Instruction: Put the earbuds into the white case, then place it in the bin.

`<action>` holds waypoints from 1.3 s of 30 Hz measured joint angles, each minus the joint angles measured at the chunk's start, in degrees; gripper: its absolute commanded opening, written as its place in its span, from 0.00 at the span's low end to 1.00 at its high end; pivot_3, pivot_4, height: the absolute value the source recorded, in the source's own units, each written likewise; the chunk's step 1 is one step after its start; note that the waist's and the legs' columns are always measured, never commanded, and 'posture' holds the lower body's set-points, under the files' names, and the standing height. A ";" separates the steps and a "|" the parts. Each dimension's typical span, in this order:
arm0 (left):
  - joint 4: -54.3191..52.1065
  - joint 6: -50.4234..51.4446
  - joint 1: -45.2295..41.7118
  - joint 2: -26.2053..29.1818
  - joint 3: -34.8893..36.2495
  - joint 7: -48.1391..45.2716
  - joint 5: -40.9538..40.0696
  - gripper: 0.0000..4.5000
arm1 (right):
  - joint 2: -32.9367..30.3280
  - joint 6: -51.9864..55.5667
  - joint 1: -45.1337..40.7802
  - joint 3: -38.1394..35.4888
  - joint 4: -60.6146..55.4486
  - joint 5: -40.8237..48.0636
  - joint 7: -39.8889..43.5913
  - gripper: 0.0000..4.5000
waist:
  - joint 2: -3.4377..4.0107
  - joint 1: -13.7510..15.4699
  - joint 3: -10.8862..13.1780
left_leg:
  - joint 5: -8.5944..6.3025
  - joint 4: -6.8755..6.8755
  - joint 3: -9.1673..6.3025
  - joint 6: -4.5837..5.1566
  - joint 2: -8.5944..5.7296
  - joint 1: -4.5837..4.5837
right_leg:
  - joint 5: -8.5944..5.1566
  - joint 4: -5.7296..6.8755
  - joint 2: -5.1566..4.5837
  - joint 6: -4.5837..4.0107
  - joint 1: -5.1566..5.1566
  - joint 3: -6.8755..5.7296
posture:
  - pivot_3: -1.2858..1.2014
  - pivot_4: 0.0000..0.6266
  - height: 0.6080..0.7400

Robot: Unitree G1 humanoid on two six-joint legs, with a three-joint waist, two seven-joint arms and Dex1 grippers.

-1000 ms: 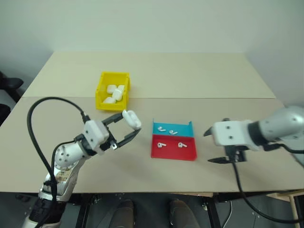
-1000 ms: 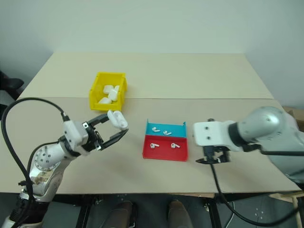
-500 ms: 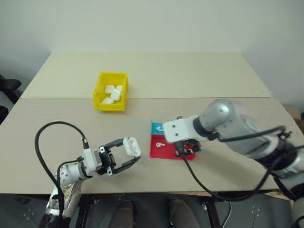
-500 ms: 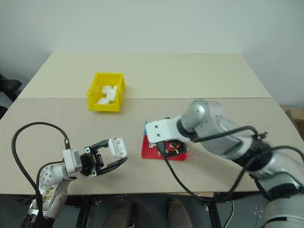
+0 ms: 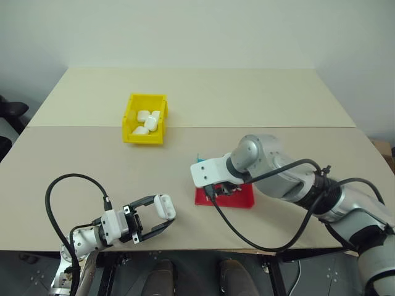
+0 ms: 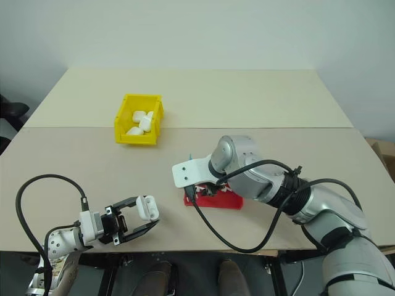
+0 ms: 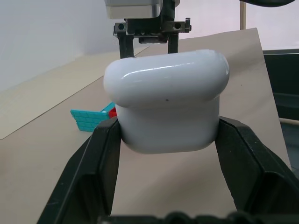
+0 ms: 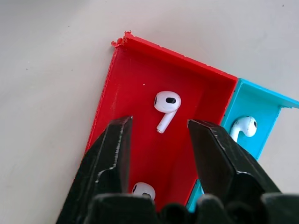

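now the right claw (image 8: 159,140) has swung left over the red tray (image 8: 126,84), fingers apart around an earbud (image 8: 164,106), poised to pick. left claw (image 5: 162,217) grips the white case (image 5: 164,206) near the bench's front edge.

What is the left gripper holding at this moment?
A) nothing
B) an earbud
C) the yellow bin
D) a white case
D: the left gripper is shut on the white case, one black finger on each side of it, near the front edge of the table.
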 measured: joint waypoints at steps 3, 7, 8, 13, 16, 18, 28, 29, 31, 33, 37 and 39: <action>-0.22 -0.01 0.16 0.02 0.00 0.40 0.77 0.61 | 1.05 -0.22 0.00 0.12 1.04 -0.82 -0.22 0.51 | 0.00 -0.06 0.00 | 0.00 0.00 0.00 0.00 0.01 0.03 | 0.01 0.01 0.01 -0.01 0.01 -0.01 | 0.52 0.24 1.00; -0.66 0.00 0.20 0.02 -0.01 0.97 1.46 0.61 | 2.36 -0.87 0.00 0.46 2.33 -2.14 -0.76 0.51 | 0.00 -0.16 0.00 | 0.00 -0.01 0.00 0.00 0.02 0.02 | 0.00 0.02 0.02 -0.03 0.00 -0.01 | 0.52 0.24 1.00; -0.66 0.00 0.20 0.02 -0.01 1.03 1.52 0.61 | 2.61 -1.20 0.00 0.46 2.35 -2.16 -0.75 0.51 | 0.00 -0.16 0.00 | 0.00 -0.01 0.00 0.00 0.02 0.02 | 0.00 0.02 0.02 -0.03 -0.01 -0.01 | 0.52 0.24 1.00; -0.90 0.08 0.33 0.03 -0.02 1.67 2.02 0.61 | 3.81 -1.96 0.01 0.54 2.90 -3.26 -0.89 0.51 | 0.00 -0.17 0.00 | 0.00 -0.01 0.00 0.00 0.02 0.02 | 0.00 0.02 0.02 -0.03 0.00 -0.02 | 0.52 0.24 1.00; -1.61 0.21 0.65 0.04 -0.05 2.25 2.50 0.61 | 4.31 -2.35 0.12 0.61 3.67 -4.47 -1.00 0.51 | 0.00 -0.17 0.00 | 0.00 -0.01 0.00 0.00 0.02 0.02 | 0.00 0.02 0.02 -0.03 0.00 -0.02 | 0.52 0.24 1.00; -1.71 0.22 0.64 0.04 -0.07 2.60 2.78 0.61 | 4.72 -2.64 0.25 0.64 4.05 -4.82 -0.99 0.51 | 0.00 -0.21 0.00 | 0.00 -0.02 0.00 0.00 0.02 0.02 | 0.00 0.02 0.02 -0.04 -0.01 -0.02 | 0.52 0.24 1.00; -2.92 1.55 1.23 0.19 -0.09 4.02 3.77 0.61 | 5.76 -4.42 1.18 0.78 6.18 -6.72 -0.74 0.51 | 0.00 -0.30 0.00 | 0.00 -0.03 0.00 0.00 0.02 0.02 | 0.00 0.01 0.02 -0.04 -0.01 -0.02 | 0.52 0.24 1.00; -2.92 1.80 1.35 0.24 -0.09 4.38 4.17 0.61 | 5.94 -4.55 1.24 0.77 6.38 -6.80 -0.70 0.51 | 0.00 -0.33 0.00 | 0.00 -0.03 0.00 0.00 0.02 0.02 | -0.01 0.01 0.02 -0.04 -0.01 -0.02 | 0.52 0.24 1.00; -2.93 2.43 1.60 0.30 -0.10 4.88 4.87 0.61 | 6.38 -4.83 1.33 0.78 6.61 -6.95 -0.66 0.51 | 0.00 -0.46 0.00 | 0.00 -0.04 0.00 0.00 0.03 0.02 | -0.01 0.01 0.02 -0.05 -0.02 -0.02 | 0.52 0.24 1.00; -3.10 2.66 1.87 0.30 -0.12 5.29 4.93 0.61 | 6.64 -5.04 1.38 0.78 6.64 -7.04 -0.63 0.51 | 0.00 -0.57 0.00 | 0.00 -0.04 -0.01 0.00 0.03 0.02 | -0.01 0.01 0.02 -0.05 -0.02 -0.02 | 0.52 0.24 1.00; -4.69 4.12 2.25 0.69 -0.12 6.33 5.71 0.61 | 6.72 -5.74 1.83 0.78 7.50 -7.45 -0.66 0.51 | 0.00 -0.82 0.00 | 0.00 -0.04 -0.02 0.00 0.02 0.02 | -0.01 0.01 0.01 -0.05 0.00 -0.03 | 0.52 0.24 1.00; -5.38 5.29 2.77 1.47 -0.10 7.07 5.98 0.61 | 6.74 -6.15 2.32 0.78 7.81 -7.79 -0.65 0.51 | 0.01 -1.02 0.00 | 0.00 -0.05 -0.03 0.00 0.02 0.02 | -0.01 0.01 0.01 -0.05 -0.01 -0.03 | 0.52 0.24 1.00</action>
